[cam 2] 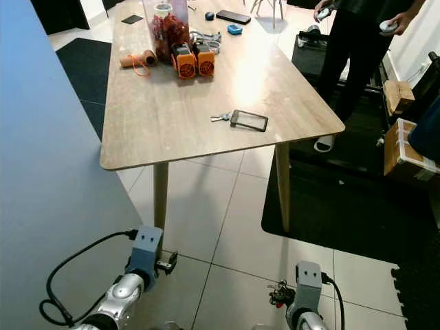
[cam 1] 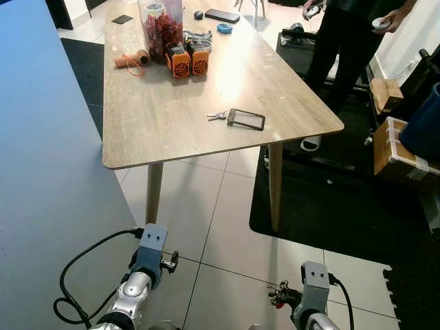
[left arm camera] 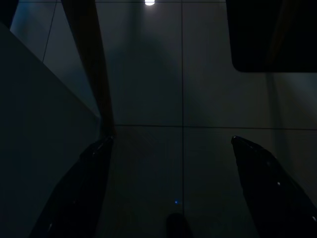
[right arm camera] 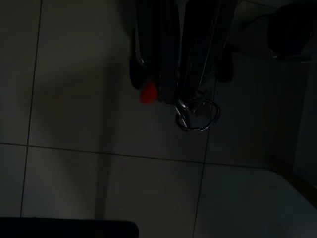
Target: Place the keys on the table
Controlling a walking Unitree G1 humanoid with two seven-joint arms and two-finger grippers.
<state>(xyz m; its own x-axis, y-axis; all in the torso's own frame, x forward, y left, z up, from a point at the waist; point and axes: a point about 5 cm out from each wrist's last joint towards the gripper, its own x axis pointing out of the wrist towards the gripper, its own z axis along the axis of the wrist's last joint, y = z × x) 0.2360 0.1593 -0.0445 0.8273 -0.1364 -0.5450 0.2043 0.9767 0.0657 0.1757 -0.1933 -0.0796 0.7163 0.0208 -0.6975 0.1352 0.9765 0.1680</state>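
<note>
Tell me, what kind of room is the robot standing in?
Probably a lived-in home room or workspace: a long wooden table with clutter, pale floor tiles, and cardboard boxes stacked beside a standing person.

I see a wooden table (cam 1: 165, 117) on the tiled floor (cam 1: 220, 227). On it lie a phone (cam 1: 246, 119), small keys (cam 1: 216, 115), two orange packs (cam 1: 188, 59) and a jar (cam 1: 160, 24).

— Kind of place? Home living or dining room, doubling as a test space.

— Evidence? Pale floor tiles (cam 1: 220, 227); long wooden table (cam 1: 172, 110) on tapered legs; black rug (cam 1: 323, 206); cardboard boxes (cam 1: 395, 148) stacked at the side; jar (cam 1: 161, 27), phone (cam 1: 246, 119) and orange battery packs (cam 1: 189, 60) on top; person (cam 1: 350, 41) standing beyond, controllers in hand.
</note>
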